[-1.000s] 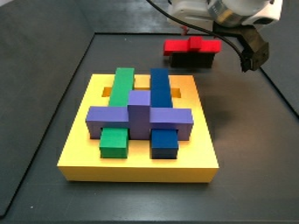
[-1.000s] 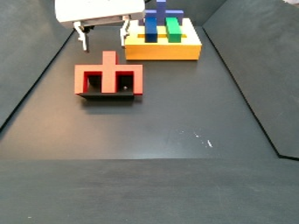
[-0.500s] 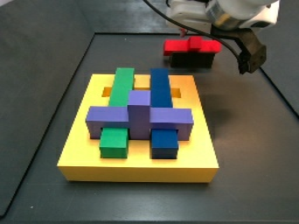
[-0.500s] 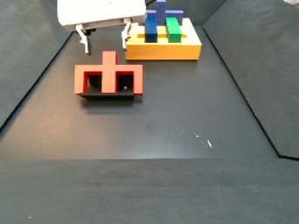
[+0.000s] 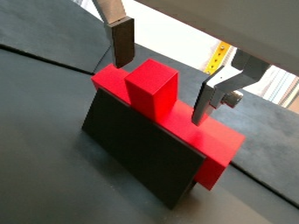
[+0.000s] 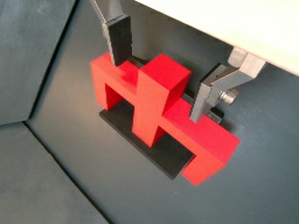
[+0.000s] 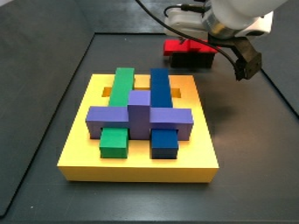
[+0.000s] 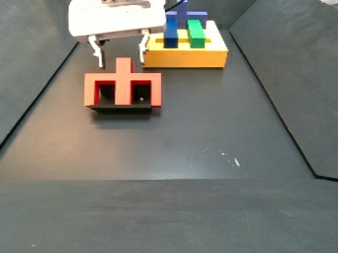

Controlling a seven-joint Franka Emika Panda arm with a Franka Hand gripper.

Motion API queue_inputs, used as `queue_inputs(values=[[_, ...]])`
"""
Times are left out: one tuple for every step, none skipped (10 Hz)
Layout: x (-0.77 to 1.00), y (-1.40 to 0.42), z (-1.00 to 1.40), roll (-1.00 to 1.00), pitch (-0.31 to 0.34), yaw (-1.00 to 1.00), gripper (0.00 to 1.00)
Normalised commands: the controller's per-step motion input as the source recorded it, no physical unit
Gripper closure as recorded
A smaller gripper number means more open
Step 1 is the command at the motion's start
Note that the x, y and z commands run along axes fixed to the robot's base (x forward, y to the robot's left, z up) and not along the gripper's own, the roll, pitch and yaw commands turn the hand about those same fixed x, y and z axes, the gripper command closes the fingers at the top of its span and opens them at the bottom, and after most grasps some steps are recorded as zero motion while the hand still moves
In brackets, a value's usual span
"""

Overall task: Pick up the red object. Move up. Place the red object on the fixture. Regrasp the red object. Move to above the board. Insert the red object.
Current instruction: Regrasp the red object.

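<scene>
One red object (image 8: pixel 125 87) is sitting in one dark fixture (image 8: pixel 123 108) on the desk. One yellow board (image 7: pixel 140 159) is carrying one green block, one blue block and one purple cross block (image 7: pixel 140 115), and seemingly two orange slots, partly hidden. One gripper (image 6: pixel 163 74) is hovering over the red object, showing two fingers (image 6: pixel 118 36).

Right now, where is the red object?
The red object rests on the fixture, apart from the board in a side view. The open gripper sits just above it, fingers straddling its stem without touching.
</scene>
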Motion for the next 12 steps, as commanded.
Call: queue_inputs(values=[[0.0,0.0,-0.2,0.03,-0.049,0.0,0.0],[0.0,0.0,-0.11,0.0,0.0,0.0,0.0],[0.0,0.03,-0.08,0.21,0.0,0.03,0.0],[0.02,0.08,-0.09,0.17,0.014,0.0,0.0],[0.03,0.12,0.0,0.03,0.043,0.0,0.0],[0.0,0.08,0.0,0.01,0.017,0.0,0.0],[0.0,0.04,0.0,0.0,0.0,0.0,0.0],[0.0,0.0,0.0,0.0,-0.009,0.0,0.0],[0.0,0.0,0.0,0.0,0.0,0.0,0.0],[0.0,0.0,0.0,0.0,0.0,0.0,1.0],[0.0,0.0,0.0,0.0,0.0,0.0,1.0],[0.0,0.0,0.0,0.0,0.0,0.0,1.0]])
